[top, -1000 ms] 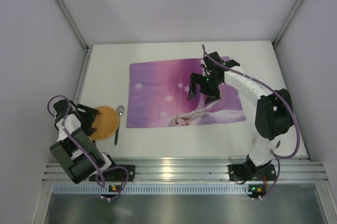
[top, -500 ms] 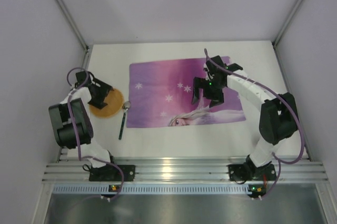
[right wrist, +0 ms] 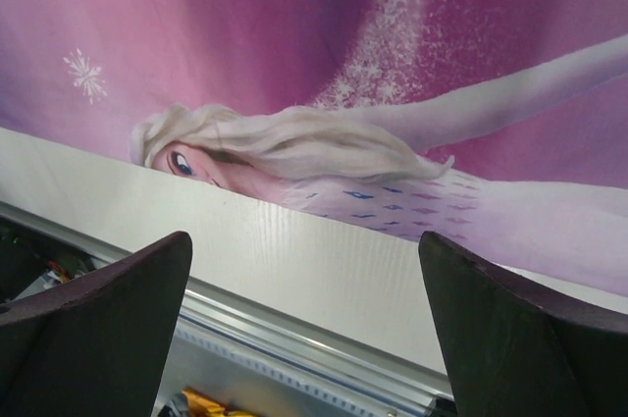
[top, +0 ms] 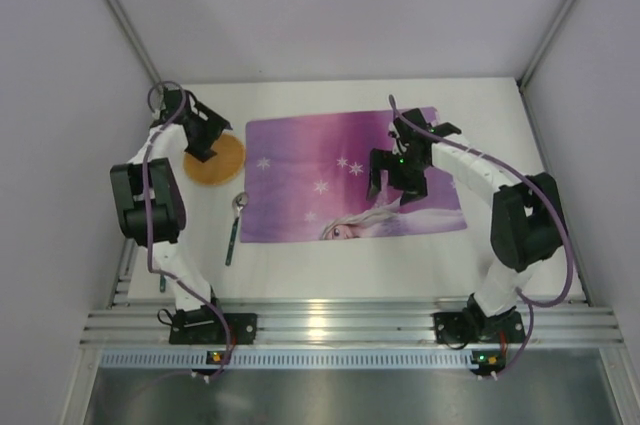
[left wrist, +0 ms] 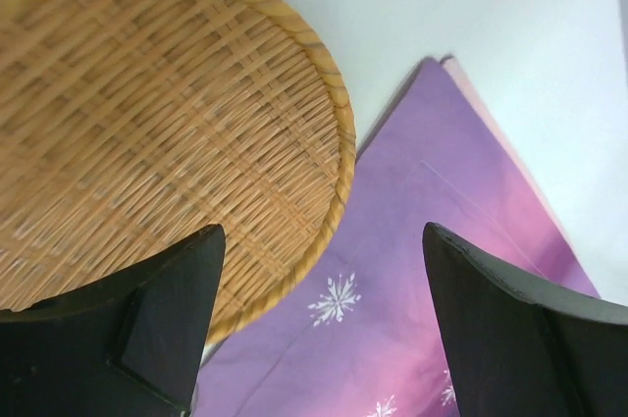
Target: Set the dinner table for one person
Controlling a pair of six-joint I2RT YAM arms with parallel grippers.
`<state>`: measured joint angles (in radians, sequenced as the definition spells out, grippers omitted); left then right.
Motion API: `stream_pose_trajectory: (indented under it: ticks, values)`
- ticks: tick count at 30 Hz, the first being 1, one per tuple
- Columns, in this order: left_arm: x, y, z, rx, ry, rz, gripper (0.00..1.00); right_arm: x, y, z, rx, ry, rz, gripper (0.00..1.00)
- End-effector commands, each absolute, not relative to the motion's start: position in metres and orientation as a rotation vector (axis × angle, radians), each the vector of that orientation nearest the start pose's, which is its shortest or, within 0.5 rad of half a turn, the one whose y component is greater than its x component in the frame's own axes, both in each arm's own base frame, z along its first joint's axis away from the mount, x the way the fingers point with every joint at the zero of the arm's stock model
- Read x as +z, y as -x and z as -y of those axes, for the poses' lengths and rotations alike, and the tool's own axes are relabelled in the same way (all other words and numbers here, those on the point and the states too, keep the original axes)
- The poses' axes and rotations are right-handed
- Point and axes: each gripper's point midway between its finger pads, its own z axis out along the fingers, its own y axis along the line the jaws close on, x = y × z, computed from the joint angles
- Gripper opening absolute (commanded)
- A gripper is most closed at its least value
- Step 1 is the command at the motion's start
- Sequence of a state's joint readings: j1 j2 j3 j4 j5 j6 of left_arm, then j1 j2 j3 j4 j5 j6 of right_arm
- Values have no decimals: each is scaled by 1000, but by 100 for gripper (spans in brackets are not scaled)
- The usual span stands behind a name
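The woven plate (top: pixel 222 163) has travelled with our left arm (top: pixel 150 195) from the table's (top: pixel 400 265) near left to beside the mat's (top: pixel 310 170) far-left corner, so it is nearly placed. Left jaws stand wide above it, gripping nothing; right jaws hang wide over the mat.

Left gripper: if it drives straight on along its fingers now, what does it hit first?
Probably the rim of the woven plate: the open left gripper straddles it, with the placemat corner just beside. Depth is unclear, so the placemat could come first.
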<state>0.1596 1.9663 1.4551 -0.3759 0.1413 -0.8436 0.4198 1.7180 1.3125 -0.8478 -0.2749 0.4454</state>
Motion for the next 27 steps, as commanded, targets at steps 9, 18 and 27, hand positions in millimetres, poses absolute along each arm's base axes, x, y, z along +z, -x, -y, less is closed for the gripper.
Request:
stream_pose_trajectory:
  ticks: [9,18,27]
  values:
    - [111,-412,-106,-458,1282,-2147,87,103,-328,-215,645,32,-2842,100]
    - [71,-409,-98,-641,1263,-2147,86,94,-343,-202,682,-28,-2861,100]
    - [37,-417,-101,-593,1303,-2129,85,79,-339,-179,657,-90,-2893,100]
